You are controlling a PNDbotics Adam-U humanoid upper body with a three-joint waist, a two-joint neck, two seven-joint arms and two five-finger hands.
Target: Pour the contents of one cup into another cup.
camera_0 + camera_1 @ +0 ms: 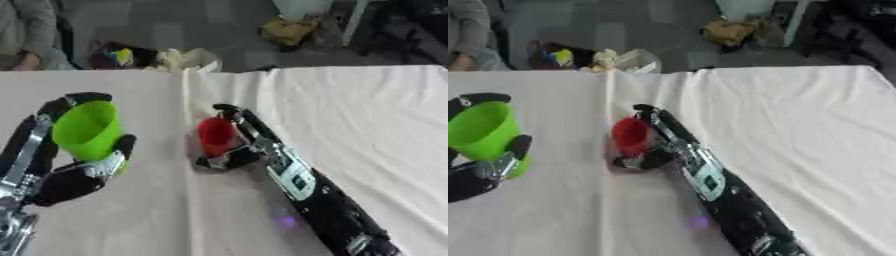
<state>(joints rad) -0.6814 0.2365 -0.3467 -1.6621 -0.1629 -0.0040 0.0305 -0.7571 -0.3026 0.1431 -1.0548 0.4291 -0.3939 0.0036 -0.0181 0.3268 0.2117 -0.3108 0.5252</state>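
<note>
A white cloth-covered table [367,130] fills the view. At about nine o'clock the left hand [83,170] grasps a green cup [87,131], fingers curled round it, mouth tilted toward eleven o'clock. Near the centre, the right hand [234,145] wraps its fingers and thumb round a smaller red cup [215,136] that stands upright on the cloth.
</note>
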